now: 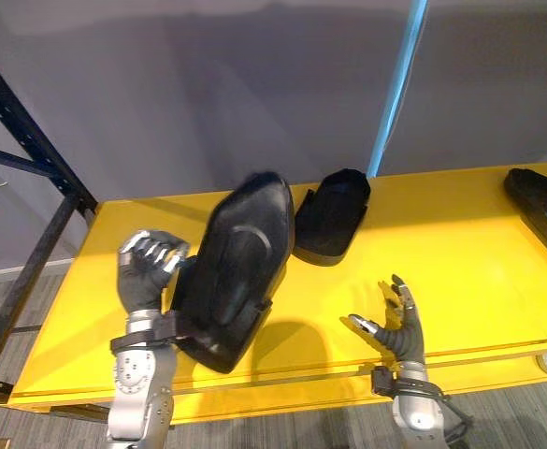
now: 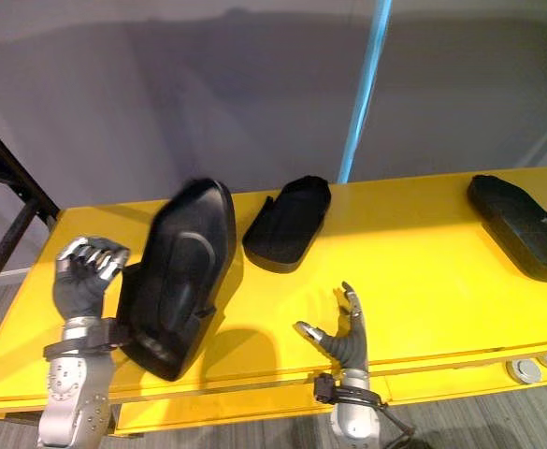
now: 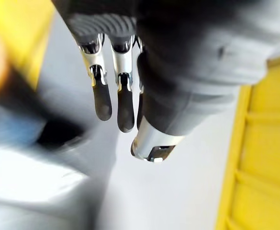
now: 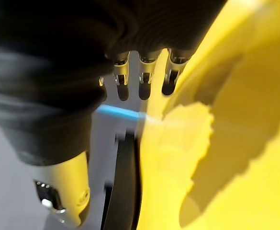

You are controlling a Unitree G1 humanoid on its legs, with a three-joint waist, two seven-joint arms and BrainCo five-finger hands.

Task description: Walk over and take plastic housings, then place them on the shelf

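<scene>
A black steel frame (image 1: pixel 30 187) of thin square bars stands at the far left, and a smooth, glossy yellow shelf (image 1: pixel 460 271) runs across in front of a plain grey wall (image 1: pixel 208 84).

The left hand (image 1: pixel 147 267) is over the shelf's left end, clenched, with its silver fingers (image 3: pixel 101 96) curled in. Its thumb side and wrist press against the left flank of the large plastic housing (image 1: pixel 236 271). The thumb itself is in view beside the curled fingers. This housing is a long, rounded black moulding, domed like a hull, with a faint raised arc on its back and a slight sheen. It stands tilted, its lower end at the shelf's front lip beside the wrist and its upper end leaning towards the wall. It throws a soft shadow on the yellow to its right.

Just beside its upper right edge lies a smaller housing (image 1: pixel 332 217). It is matte black and shallow, hollow side up like a trough, with a thick rim.

The right hand (image 1: pixel 399 323) hangs over the shelf's front edge, released and empty, with fingers straight and spread and the thumb splayed. It is well apart from all the housings.

A narrow light-blue strip (image 1: pixel 399 84) runs up the wall behind. At the far right lies a third housing (image 2: pixel 521 224), a flat, elongated dark shell.
</scene>
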